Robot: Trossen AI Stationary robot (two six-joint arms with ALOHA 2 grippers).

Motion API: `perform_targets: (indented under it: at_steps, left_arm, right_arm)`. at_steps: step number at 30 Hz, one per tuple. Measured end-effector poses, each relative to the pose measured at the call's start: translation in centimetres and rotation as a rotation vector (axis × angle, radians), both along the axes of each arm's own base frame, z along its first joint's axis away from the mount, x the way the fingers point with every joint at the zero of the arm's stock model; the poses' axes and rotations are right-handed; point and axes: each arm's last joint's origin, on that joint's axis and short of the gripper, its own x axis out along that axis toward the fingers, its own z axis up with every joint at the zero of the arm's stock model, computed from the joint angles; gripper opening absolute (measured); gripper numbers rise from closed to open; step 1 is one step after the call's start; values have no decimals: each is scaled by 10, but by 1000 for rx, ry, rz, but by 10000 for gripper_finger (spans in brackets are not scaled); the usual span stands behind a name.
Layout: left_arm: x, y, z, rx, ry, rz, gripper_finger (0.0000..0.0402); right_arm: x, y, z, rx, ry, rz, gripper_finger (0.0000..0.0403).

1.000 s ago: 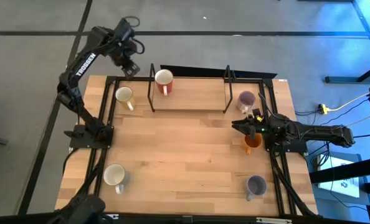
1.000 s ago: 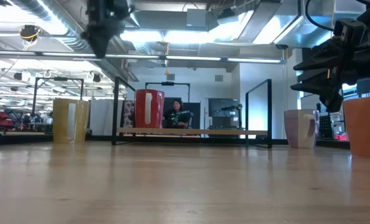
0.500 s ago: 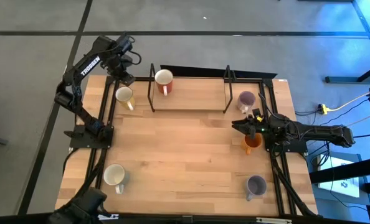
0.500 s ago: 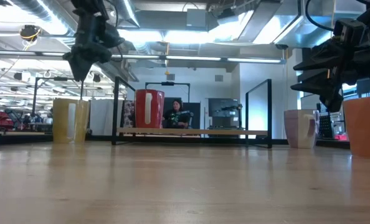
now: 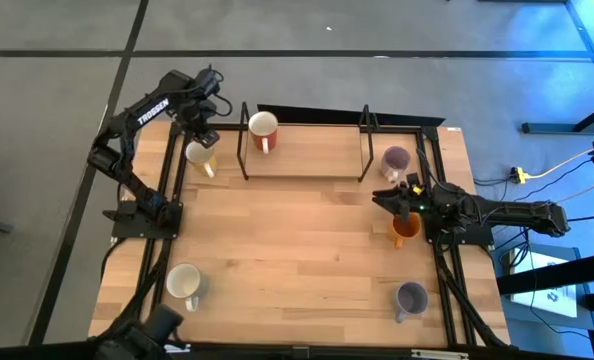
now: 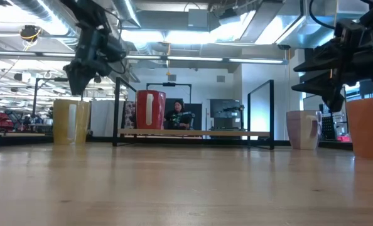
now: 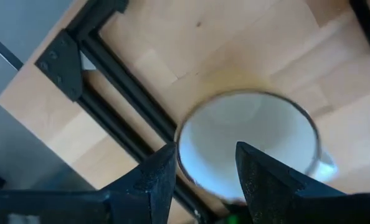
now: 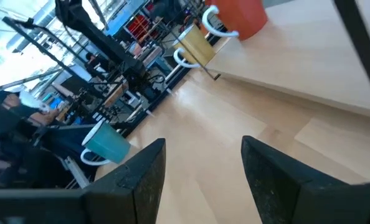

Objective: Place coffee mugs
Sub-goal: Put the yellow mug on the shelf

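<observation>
My left gripper [image 5: 201, 137] is open and hovers just above the yellow mug [image 5: 199, 155] at the table's far left; in the left wrist view its fingers [image 7: 159, 177] stand either side of the mug's near rim [image 7: 191, 134] without touching it. The yellow mug [image 6: 70, 122] stands upright on its base. A red mug [image 5: 263, 127] stands on the rack shelf. A pale purple mug [image 5: 395, 158], an orange mug [image 5: 405, 229], another purple mug [image 5: 411, 296] and a teal mug [image 5: 184, 283] stand on the table. My right gripper [image 5: 379, 201] is open and empty, beside the orange mug.
A black-framed rack with a wooden shelf [image 5: 307, 160] spans the far side of the table. Black frame rails [image 5: 173, 170] run along the left and right table edges. The table's middle [image 5: 297, 240] is bare wood. A person shows far off in the room [image 6: 174, 116].
My left gripper has come down from beyond the table's far edge toward the yellow mug, and now hangs close above its rim, still open. The mugs have stayed in place.
</observation>
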Motion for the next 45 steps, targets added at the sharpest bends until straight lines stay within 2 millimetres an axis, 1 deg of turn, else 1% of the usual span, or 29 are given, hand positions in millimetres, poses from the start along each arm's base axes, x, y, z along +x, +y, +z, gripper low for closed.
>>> perform_targets:
  at_steps: [6,11,14,24,26,29,33,36,38,41,45]
  left_arm:
    - [0,0,-23,13,4,-7,160]
    - [0,4,-36,89,26,-6,160]
    - [2,1,-38,50,11,-16,160]
    - [3,-2,-37,24,7,-27,160]
    - [4,-3,-33,6,3,-31,160]
    - [6,-3,-18,6,-34,-47,160]
    - [6,-7,8,45,-113,-38,160]
    - [3,-19,20,15,-207,-64,160]
    - [0,-29,24,5,-244,-86,160]
    - [2,-41,18,16,-216,-93,160]
    - [5,-49,1,-2,-181,-82,160]
  right_arm:
    - [0,-1,0,-6,-2,-17,198]
    - [0,-1,0,-6,-4,-18,198]
    - [0,-1,0,-2,-4,-20,198]
    - [0,-1,1,-1,-6,-23,198]
    - [0,-1,1,-1,-6,-23,198]
    - [0,-1,1,1,-7,-23,198]
    - [0,-1,1,0,-12,-23,198]
    - [0,-1,1,0,-16,-24,198]
    - [0,-1,1,0,-16,-24,198]
    - [0,-1,1,0,-16,-23,198]
    - [0,-1,1,-5,-15,-23,198]
